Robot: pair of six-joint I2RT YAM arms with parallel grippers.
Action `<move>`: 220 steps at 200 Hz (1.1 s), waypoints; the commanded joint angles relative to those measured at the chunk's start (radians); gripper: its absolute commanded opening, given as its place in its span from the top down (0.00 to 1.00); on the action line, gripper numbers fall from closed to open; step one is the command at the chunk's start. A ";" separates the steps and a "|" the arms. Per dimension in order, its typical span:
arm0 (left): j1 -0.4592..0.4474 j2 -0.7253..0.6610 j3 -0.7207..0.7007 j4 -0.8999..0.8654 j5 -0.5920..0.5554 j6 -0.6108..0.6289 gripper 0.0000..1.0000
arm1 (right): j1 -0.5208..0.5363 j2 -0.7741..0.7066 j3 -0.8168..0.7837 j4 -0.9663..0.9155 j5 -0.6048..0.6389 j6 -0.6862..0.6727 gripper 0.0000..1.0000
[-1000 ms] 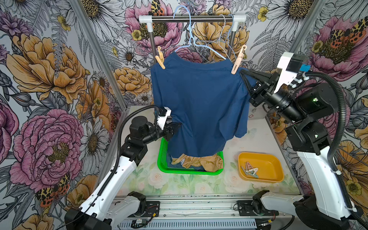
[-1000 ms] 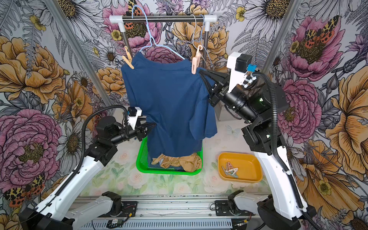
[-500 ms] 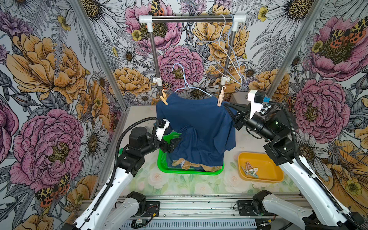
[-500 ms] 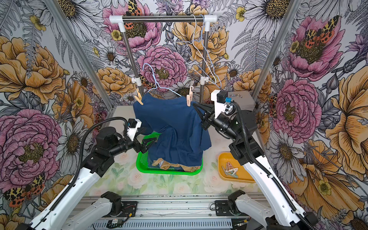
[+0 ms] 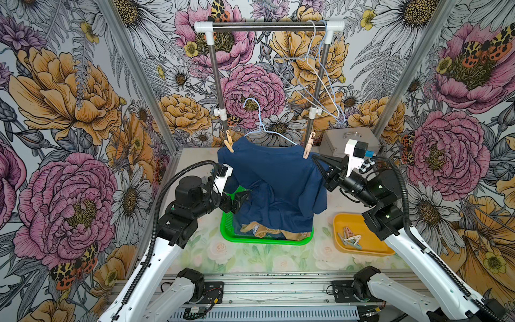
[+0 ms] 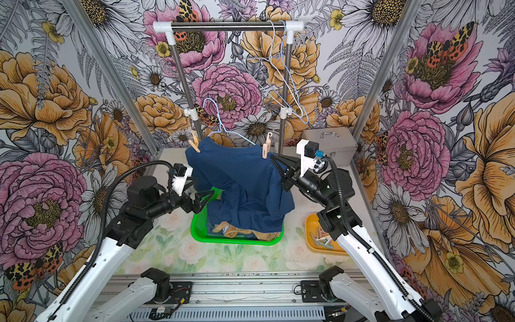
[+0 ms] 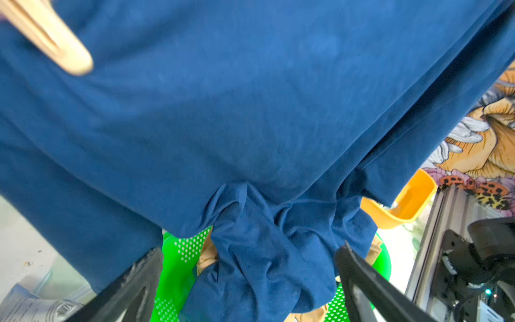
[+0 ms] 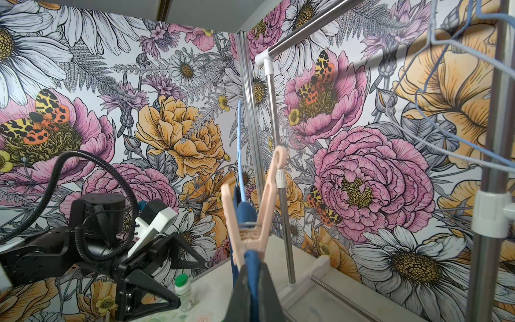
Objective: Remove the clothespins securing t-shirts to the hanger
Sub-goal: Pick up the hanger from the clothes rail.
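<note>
A navy t-shirt (image 5: 273, 178) (image 6: 245, 181) hangs on a light blue hanger (image 5: 260, 122), off the rail and low over the green basket (image 5: 264, 239). Two peach clothespins pin its shoulders, one on the left (image 5: 228, 142) (image 6: 194, 142) (image 7: 47, 36) and one on the right (image 5: 308, 147) (image 6: 266, 147) (image 8: 250, 223). My right gripper (image 5: 316, 160) (image 8: 253, 281) is shut on the navy cloth just below the right clothespin. My left gripper (image 5: 242, 195) (image 7: 248, 251) stands open beside the shirt's bunched lower part, holding nothing. A tan t-shirt (image 5: 262, 231) lies in the basket.
A yellow tray (image 5: 373, 245) at the right holds several loose clothespins. The rail (image 5: 267, 25) carries empty wire hangers (image 5: 320, 69) at its right end. A grey metal case (image 5: 348, 142) stands at the back right. A small green-capped bottle (image 8: 184, 290) stands on the table.
The hanger with the navy shirt came off the rail and sank low as my right arm came down with it. My left gripper opened and let go of the shirt.
</note>
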 commanded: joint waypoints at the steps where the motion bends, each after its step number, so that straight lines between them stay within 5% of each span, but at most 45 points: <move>1: 0.004 0.001 0.069 0.014 -0.020 -0.075 0.04 | 0.016 -0.014 -0.023 0.135 -0.020 0.032 1.00; 57: 0.001 0.037 0.217 0.017 -0.090 -0.121 0.04 | 0.047 -0.065 -0.174 0.173 0.010 0.029 1.00; 116: -0.002 0.240 0.400 0.058 0.045 -0.221 0.12 | 0.077 -0.142 -0.309 0.193 0.064 0.000 1.00; 178: -0.071 0.408 0.519 0.065 0.064 -0.235 0.19 | 0.083 -0.184 -0.343 0.151 0.084 -0.037 1.00; 220: -0.112 0.457 0.549 0.073 0.058 -0.242 0.37 | 0.084 -0.188 -0.343 0.124 0.086 -0.062 1.00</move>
